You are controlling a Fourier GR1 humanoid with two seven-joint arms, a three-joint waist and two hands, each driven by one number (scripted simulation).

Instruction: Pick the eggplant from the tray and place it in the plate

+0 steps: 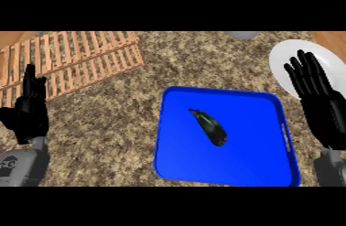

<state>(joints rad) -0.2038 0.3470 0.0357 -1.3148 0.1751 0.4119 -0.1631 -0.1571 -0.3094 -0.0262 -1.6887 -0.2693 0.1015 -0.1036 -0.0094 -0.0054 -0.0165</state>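
A dark eggplant [209,127] lies slanted near the middle of the blue tray [256,170] on the speckled counter. A white plate [287,60] sits at the far right, partly hidden by my right hand [317,99], which is open with fingers straight and pointing up, just right of the tray. Far from the tray, my left hand [28,108] rests open at the left edge, fingers up. Neither hand touches the eggplant.
A wooden slatted rack [74,60] lies at the upper left of the counter. A grey round object [241,34] peeks in at the top edge. Wooden strips show at both upper corners.
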